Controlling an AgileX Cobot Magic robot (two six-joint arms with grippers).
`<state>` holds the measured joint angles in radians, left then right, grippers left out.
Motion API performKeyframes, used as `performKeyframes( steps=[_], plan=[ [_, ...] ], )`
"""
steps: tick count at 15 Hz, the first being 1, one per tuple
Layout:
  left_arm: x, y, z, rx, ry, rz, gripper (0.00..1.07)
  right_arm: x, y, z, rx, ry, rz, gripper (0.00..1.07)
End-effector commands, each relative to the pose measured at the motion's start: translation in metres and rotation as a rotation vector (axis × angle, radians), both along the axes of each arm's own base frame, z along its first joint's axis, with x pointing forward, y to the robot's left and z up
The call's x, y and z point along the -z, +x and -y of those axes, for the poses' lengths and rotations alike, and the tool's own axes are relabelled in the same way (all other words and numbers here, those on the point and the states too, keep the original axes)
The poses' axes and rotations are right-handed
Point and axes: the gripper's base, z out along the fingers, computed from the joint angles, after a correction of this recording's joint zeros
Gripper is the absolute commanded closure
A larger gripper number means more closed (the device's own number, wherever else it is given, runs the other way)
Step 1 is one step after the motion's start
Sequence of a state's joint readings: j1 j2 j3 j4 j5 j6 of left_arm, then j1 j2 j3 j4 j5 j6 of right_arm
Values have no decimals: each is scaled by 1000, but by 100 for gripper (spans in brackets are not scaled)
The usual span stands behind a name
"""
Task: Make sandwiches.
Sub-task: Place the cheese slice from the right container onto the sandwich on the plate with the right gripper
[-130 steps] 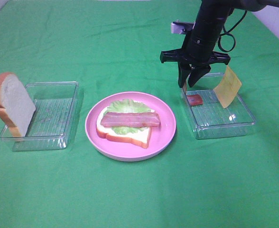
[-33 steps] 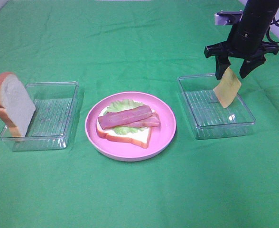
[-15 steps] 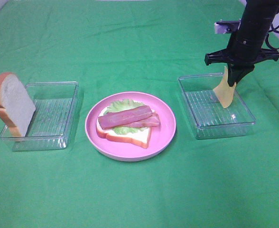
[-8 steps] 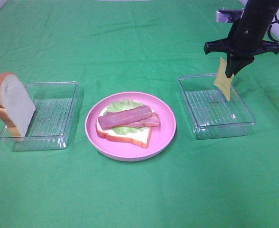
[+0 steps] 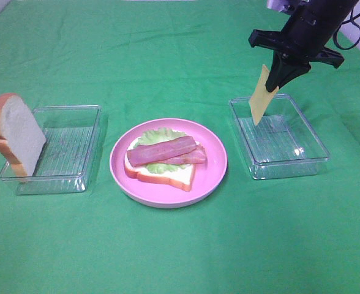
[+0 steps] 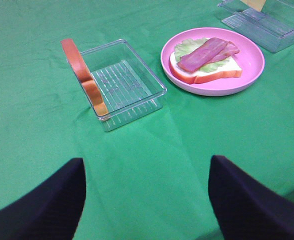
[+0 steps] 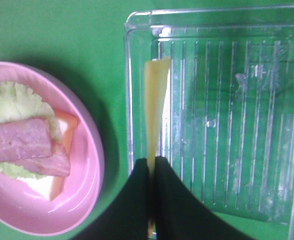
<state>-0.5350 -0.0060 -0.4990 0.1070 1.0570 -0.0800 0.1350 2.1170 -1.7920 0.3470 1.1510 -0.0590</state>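
On the pink plate (image 5: 213, 177) lies an open sandwich (image 5: 165, 158): a bread slice, green lettuce and two bacon strips (image 5: 163, 149); the wrist views show it too (image 6: 207, 58) (image 7: 32, 145). My right gripper (image 5: 277, 76) is shut on a yellow cheese slice (image 5: 259, 97) that hangs above the left edge of the right clear tray (image 5: 280, 160). Seen from the right wrist, the cheese slice (image 7: 155, 100) is edge-on between the fingers (image 7: 137, 192). A second bread slice (image 5: 13, 133) leans on the left tray's (image 5: 67, 174) outer end. My left gripper (image 6: 147, 172) is open near the table's front, holding nothing.
A green cloth (image 5: 180, 251) covers the whole table. The right tray (image 7: 227, 110) holds nothing on its ribbed floor. The left tray (image 6: 124, 85) is likewise bare inside, with only the bread slice (image 6: 82, 77) against its end.
My right gripper has lifted the cheese slice out of the right tray and carried it left, toward the plate. The left arm has not moved.
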Motion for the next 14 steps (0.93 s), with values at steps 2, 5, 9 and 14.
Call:
performKeyframes(
  steps=[2, 5, 9, 14],
  plan=[
    [-1, -2, -2, 4, -10, 31, 39, -9, -23, -32, -94, 38, 22, 107],
    [-1, -2, -2, 4, -10, 31, 39, -16, -40, -78, -166, 120, 60, 107],
    [-1, -2, -2, 4, -10, 31, 39, -6, -55, -124, -167, 240, 87, 107],
    [-1, -2, -2, 4, -10, 31, 39, 11, -69, -149, -155, 401, 61, 107]
  ],
)
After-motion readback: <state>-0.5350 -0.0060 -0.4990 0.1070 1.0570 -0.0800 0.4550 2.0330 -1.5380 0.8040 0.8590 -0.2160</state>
